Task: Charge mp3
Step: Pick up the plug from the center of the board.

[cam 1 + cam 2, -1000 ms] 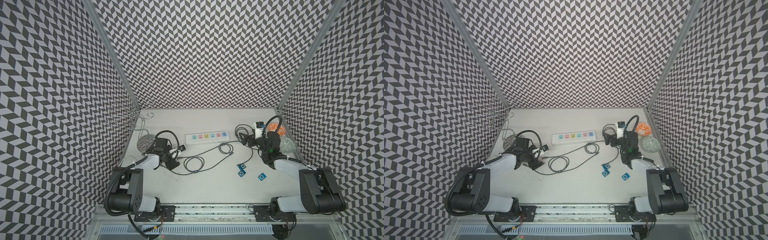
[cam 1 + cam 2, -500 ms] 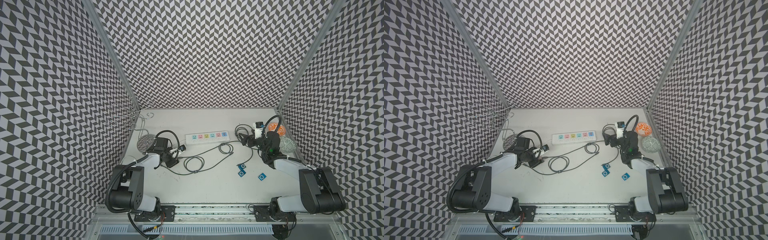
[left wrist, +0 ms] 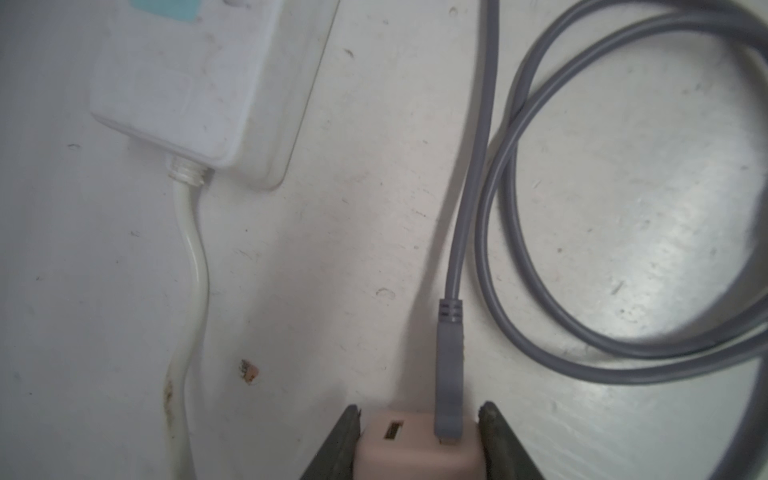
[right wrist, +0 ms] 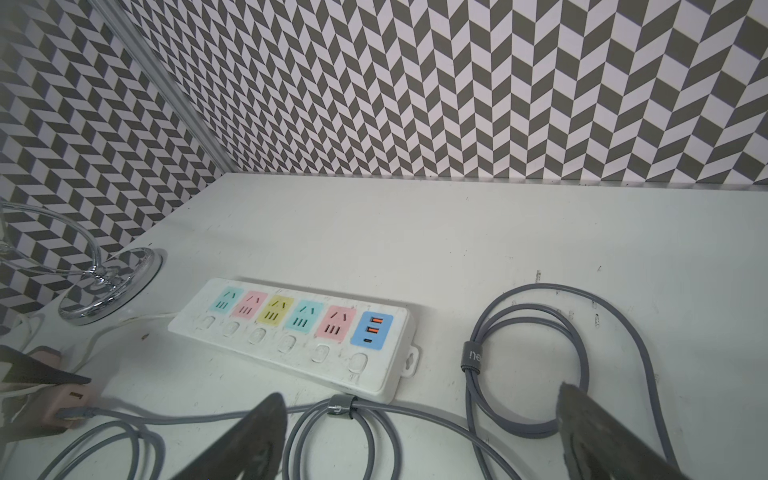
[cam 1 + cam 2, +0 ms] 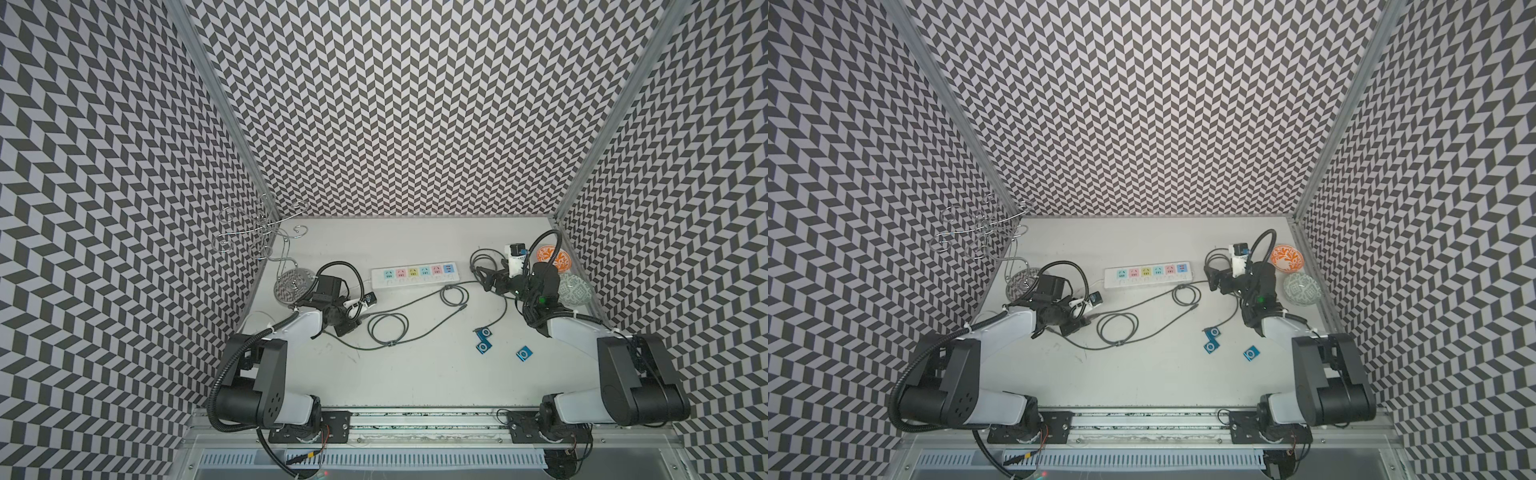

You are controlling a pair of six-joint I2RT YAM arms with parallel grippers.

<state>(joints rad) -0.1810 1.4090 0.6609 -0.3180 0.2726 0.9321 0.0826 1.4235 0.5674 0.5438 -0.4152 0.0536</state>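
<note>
White tabletop (image 4: 415, 232): left gripper (image 3: 420, 408) pinches pink adapter (image 3: 399, 453) just off power strip's (image 4: 291, 332) cord end, nearer arm; right gripper (image 4: 422, 394) gapes empty beside strip's USB end.

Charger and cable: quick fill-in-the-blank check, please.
The left gripper's jaws sit either side of the ____ charger.
The grey cable is plugged into one charger port; the other port is ____.
____ blue mp3 players lie on the table.
The right gripper is ____.
Missing: pink, empty, three, open.
</note>
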